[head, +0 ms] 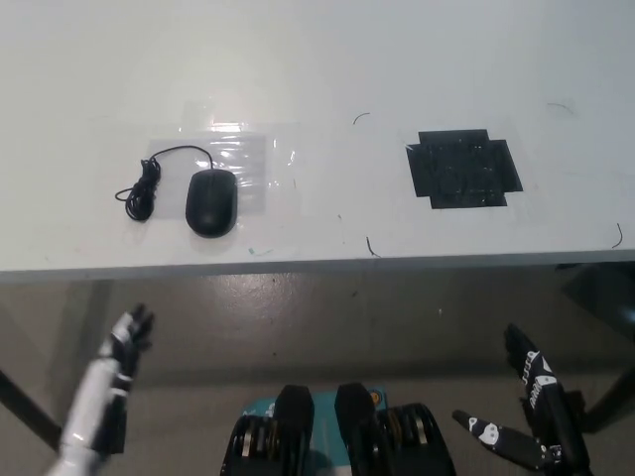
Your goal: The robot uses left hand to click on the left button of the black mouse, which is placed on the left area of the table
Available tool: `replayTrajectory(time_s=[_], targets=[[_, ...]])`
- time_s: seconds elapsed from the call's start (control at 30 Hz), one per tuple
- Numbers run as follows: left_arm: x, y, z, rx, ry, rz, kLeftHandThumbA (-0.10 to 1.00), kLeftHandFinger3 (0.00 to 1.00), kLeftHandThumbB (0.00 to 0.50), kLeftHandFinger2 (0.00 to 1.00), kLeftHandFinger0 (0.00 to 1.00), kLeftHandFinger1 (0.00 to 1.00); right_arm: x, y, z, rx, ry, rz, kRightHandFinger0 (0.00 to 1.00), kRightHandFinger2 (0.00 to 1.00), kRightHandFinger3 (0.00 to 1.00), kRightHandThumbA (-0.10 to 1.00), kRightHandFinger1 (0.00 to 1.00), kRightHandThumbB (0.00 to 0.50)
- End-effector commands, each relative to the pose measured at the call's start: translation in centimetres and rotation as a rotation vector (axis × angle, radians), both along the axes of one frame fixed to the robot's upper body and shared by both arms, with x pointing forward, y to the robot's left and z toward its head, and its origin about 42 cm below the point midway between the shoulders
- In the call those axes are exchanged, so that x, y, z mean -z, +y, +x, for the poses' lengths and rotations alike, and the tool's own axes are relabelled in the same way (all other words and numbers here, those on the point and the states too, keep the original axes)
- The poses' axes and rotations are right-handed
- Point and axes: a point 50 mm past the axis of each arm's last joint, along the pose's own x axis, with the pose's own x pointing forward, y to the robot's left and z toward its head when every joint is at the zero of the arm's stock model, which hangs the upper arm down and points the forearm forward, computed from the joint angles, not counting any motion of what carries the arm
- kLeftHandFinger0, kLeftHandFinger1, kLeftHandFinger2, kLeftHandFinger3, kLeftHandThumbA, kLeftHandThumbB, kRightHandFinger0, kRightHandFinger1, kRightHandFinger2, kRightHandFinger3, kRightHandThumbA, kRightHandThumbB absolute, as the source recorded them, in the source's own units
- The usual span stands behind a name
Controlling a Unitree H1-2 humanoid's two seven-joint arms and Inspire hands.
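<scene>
- We see a wide white table (317, 59) filling the far part of the view, its near edge running straight across from left to right.
- On the right area of the table lies a flat black patch of tape with a stepped outline (463, 169), well apart from everything on the left.
- A few thin dark marks sit on the bare surface between the two sides, and another shows near the table's right edge.
- On the left area we make out a clear, glossy sheet of film (243, 159) lying flat on the table.
- The rounded black computer mouse (211, 201) lies at the middle of the near side of that film, close to the table's near edge.
- Its thin black cable (149, 183) loops out from the far end of the mouse and bunches in a small coil just to the left.
- Nothing lies on or against the mouse.
- Our white left hand (127, 342) hangs below the table's near edge, nearer than the mouse and to its left, well apart from it, fingers loosely spread and holding nothing.
- Our black right hand (531, 372) rests low at the right, also below the table edge, empty with fingers apart.
</scene>
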Motion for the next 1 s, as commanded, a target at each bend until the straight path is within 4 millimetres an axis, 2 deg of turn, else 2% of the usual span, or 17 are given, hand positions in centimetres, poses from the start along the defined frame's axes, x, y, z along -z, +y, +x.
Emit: replayTrajectory(time_s=[0.0, 0.1, 0.17, 0.2, 0.23, 0.27, 0.33, 0.4, 0.43, 0.47, 0.5, 0.6, 0.63, 0.77, 0.8, 0.87, 0.97], targets=[[-9.0, 3.9, 2.0, 0.144, -0.115, 0.177, 1.00, 1.00, 0.219, 0.66, 0.56, 0.53, -1.1, -0.2, 0.7, -0.024, -0.090, -0.004, 1.00, 1.00, 1.00, 1.00, 1.00, 0.156], [-14.1, 5.6, 2.8, 0.181, -0.142, 0.224, 1.00, 1.00, 0.308, 0.51, 0.37, 0.34, -1.1, -0.2, 0.7, -0.024, -0.091, -0.007, 1.00, 1.00, 1.00, 1.00, 1.00, 0.156], [-16.2, 6.2, 3.1, 0.206, -0.144, 0.238, 1.00, 1.00, 0.325, 0.46, 0.29, 0.26, -1.1, -0.3, 0.7, -0.027, -0.090, -0.010, 1.00, 1.00, 1.00, 1.00, 1.00, 0.157], [-17.5, 6.6, 3.5, 0.221, -0.155, 0.258, 1.00, 1.00, 0.332, 0.42, 0.29, 0.24, -1.1, -0.3, 0.7, -0.026, -0.087, -0.013, 1.00, 1.00, 1.00, 1.00, 1.00, 0.159], [-19.4, 7.1, 4.0, 0.228, -0.168, 0.286, 1.00, 1.00, 0.383, 0.35, 0.31, 0.19, -1.1, -0.3, 0.7, -0.024, -0.087, -0.016, 1.00, 1.00, 1.00, 1.00, 1.00, 0.164], [-21.0, 7.4, 4.6, 0.236, -0.177, 0.306, 1.00, 1.00, 0.395, 0.30, 0.29, 0.13, -1.2, -0.2, 0.8, -0.023, -0.086, -0.016, 1.00, 1.00, 1.00, 1.00, 1.00, 0.166], [-23.0, 7.3, 5.8, 0.267, -0.190, 0.316, 1.00, 1.00, 0.373, 0.13, 0.09, 0.00, -1.2, -0.3, 0.9, -0.022, -0.085, -0.013, 1.00, 1.00, 1.00, 1.00, 1.00, 0.169], [-24.2, 7.0, 6.6, 0.282, -0.204, 0.347, 1.00, 1.00, 0.342, 0.00, 0.02, 0.00, -1.0, -0.4, 0.8, -0.020, -0.083, -0.012, 1.00, 1.00, 1.00, 1.00, 1.00, 0.167], [-25.2, 6.7, 7.2, 0.298, -0.210, 0.374, 1.00, 1.00, 0.311, 0.00, 0.00, 0.00, -1.0, -0.4, 0.8, -0.018, -0.082, -0.012, 1.00, 1.00, 1.00, 1.00, 1.00, 0.167], [-26.3, 6.1, 8.1, 0.330, -0.213, 0.395, 1.00, 1.00, 0.229, 0.00, 0.00, 0.00, -1.0, -0.4, 0.7, -0.018, -0.079, -0.012, 1.00, 1.00, 1.00, 1.00, 1.00, 0.170], [-27.3, 5.5, 9.3, 0.352, -0.195, 0.401, 1.00, 1.00, 0.193, 0.00, 0.01, 0.00, -1.1, -0.3, 0.7, -0.017, -0.080, -0.010, 1.00, 1.00, 1.00, 1.00, 1.00, 0.163], [-28.3, 4.8, 11.5, 0.395, -0.129, 0.405, 1.00, 1.00, 0.127, 0.00, 0.00, 0.00, -0.9, -0.2, 0.3, -0.016, -0.072, -0.008, 1.00, 1.00, 1.00, 1.00, 1.00, 0.165], [-28.7, 4.6, 12.2, 0.403, -0.090, 0.408, 1.00, 1.00, 0.132, 0.00, 0.00, 0.00, -0.9, -0.2, 0.3, -0.019, -0.071, -0.008, 1.00, 1.00, 1.00, 1.00, 1.00, 0.169], [-30.2, 3.2, 16.6, 0.461, 0.158, 0.472, 1.00, 1.00, 0.219, 0.02, 0.00, 0.00, -1.0, -0.6, 0.4, -0.022, -0.073, -0.018, 1.00, 1.00, 1.00, 1.00, 1.00, 0.166], [-30.4, 3.0, 17.3, 0.474, 0.187, 0.485, 1.00, 1.00, 0.218, 0.06, 0.07, 0.00, -1.1, -0.6, 0.4, -0.022, -0.075, -0.019, 1.00, 1.00, 1.00, 1.00, 1.00, 0.166], [-30.4, 2.5, 19.8, 0.508, 0.292, 0.517, 1.00, 1.00, 0.237, 0.11, 0.00, 0.00, -1.2, -0.7, 0.5, -0.022, -0.081, -0.026, 1.00, 1.00, 1.00, 1.00, 1.00, 0.161], [-30.6, 1.8, 22.0, 0.512, 0.427, 0.525, 1.00, 1.00, 0.281, 0.18, 0.00, 0.00, -1.2, -0.6, 0.5, -0.024, -0.080, -0.029, 1.00, 1.00, 1.00, 1.00, 1.00, 0.159]])
